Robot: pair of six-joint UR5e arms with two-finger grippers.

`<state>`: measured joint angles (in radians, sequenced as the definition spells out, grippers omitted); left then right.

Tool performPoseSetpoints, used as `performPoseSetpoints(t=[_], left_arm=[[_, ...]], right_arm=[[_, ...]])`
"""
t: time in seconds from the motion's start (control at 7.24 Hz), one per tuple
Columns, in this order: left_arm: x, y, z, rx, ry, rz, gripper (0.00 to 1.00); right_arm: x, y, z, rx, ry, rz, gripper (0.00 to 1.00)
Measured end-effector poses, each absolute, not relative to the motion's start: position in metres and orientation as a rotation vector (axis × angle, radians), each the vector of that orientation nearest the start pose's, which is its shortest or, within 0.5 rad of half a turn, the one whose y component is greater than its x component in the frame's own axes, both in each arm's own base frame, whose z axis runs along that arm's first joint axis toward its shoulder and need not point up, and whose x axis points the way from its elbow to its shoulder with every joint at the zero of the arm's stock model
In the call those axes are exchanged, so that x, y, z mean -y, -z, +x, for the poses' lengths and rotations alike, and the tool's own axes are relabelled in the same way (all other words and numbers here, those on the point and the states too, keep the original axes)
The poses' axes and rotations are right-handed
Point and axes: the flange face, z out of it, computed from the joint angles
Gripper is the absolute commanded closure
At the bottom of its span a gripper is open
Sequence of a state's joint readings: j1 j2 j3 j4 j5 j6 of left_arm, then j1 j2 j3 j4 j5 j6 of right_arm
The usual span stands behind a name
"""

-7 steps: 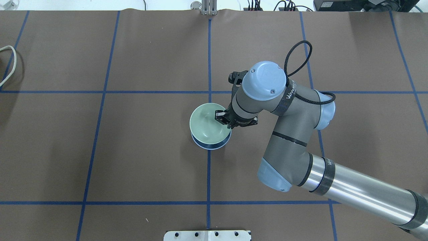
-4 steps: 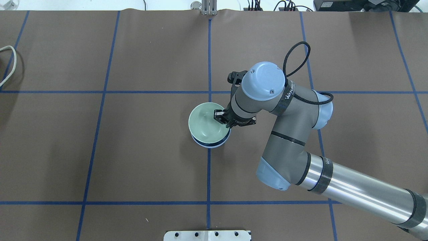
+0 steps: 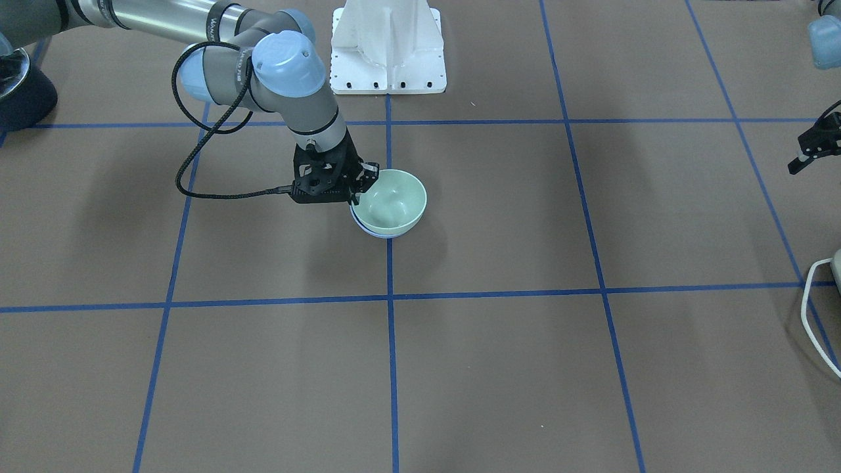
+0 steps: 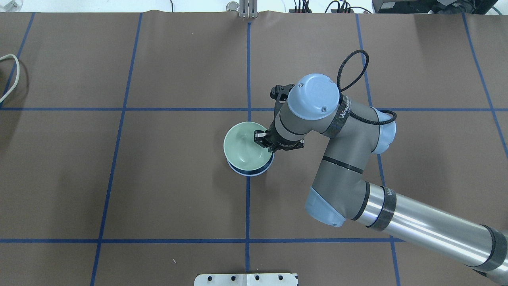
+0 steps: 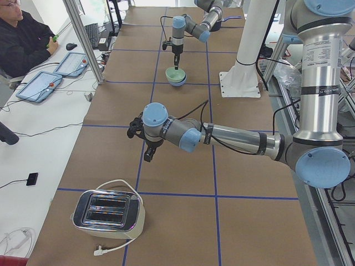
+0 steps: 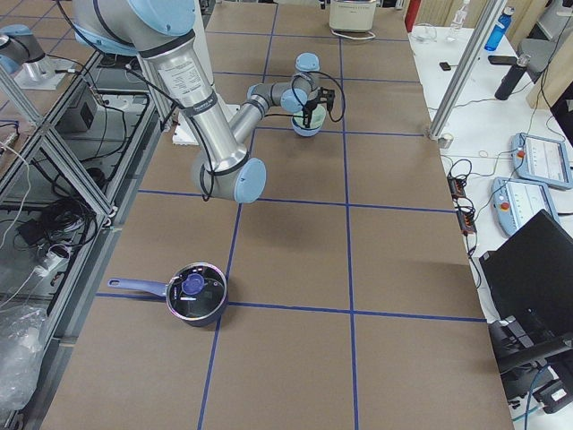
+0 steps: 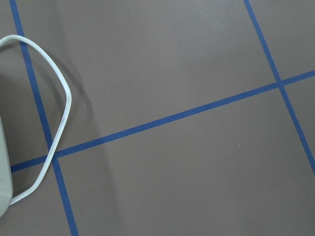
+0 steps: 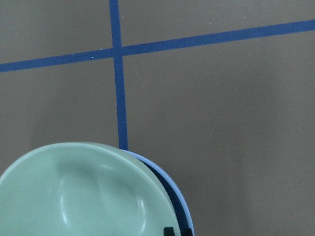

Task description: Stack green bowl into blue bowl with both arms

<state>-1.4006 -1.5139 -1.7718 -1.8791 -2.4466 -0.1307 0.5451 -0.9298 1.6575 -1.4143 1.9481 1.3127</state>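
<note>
Overhead exterior: glossy round green bowl (image 4: pixel 242 147) nests in smooth blue bowl (image 4: pixel 249 173); right gripper (image 4: pixel 265 142) pinches green rim. Left gripper (image 3: pixel 809 152) far aside, opening unclear. Green bowl has hardly moved since a second ago.

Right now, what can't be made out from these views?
- Blue bowl: under the green bowl; overhead and right wrist views show only a rim sliver.
- Right hand: fingertips cut off by the right wrist view's bottom edge.
</note>
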Motion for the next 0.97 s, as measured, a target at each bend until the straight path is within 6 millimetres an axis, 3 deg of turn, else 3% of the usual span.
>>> performPoseSetpoints(t=[0.41,0.55,0.97], left_arm=[[0.484,-0.544,0.026,-0.915,-0.234,0.289,0.02],[0.484,-0.545,0.026,-0.915,-0.234,0.288,0.02],[0.484,-0.544,0.026,-0.915,-0.234,0.287,0.02]], right_arm=[[0.434,-0.229,-0.533,0.934,-0.096,0.015,1.0],[0.434,-0.228,-0.533,0.937,-0.094,0.014,0.01],[0.43,-0.217,-0.531,0.955,-0.085,0.026,0.0]])
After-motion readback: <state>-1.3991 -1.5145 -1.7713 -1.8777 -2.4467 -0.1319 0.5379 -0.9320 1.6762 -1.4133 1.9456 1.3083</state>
